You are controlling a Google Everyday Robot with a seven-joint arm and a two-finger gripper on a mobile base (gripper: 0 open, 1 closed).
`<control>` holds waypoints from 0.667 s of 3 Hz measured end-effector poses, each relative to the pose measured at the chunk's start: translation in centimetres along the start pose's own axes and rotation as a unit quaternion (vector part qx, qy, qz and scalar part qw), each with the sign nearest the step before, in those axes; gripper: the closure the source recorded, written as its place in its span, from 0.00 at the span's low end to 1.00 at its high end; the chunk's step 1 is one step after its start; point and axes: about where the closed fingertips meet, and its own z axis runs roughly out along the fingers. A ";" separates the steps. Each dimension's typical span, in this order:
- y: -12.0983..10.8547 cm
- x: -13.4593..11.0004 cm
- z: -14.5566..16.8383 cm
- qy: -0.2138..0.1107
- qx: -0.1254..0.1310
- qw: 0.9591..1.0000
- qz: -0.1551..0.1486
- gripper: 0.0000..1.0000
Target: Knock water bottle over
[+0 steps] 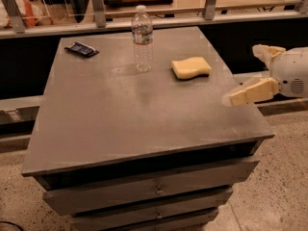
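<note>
- The water bottle (143,38) stands upright near the far edge of the grey cabinet top (120,114), about midway across it.
- It is clear ribbed plastic with a white cap. It looks tall, narrow and light, so it should tip readily. The thin walls would likely flex if squeezed.
- No grasp is needed. A sideways push high up, at the label band or shoulder, should topple it, whereas a low push may only slide it.
- The gripper (244,74) hangs at the cabinet's right edge with its fingers spread wide and holding nothing.
- The bottle is well apart from the gripper, to its left and farther back.
- The yellow sponge (191,67) lies between them.
- A dark packet (82,49) lies at the far left corner.
</note>
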 end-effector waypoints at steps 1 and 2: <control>-0.9 -1.2 2.6 -0.044 -0.011 0.999 0.008 0.00; -0.9 -1.2 2.6 -0.044 -0.011 0.999 0.008 0.00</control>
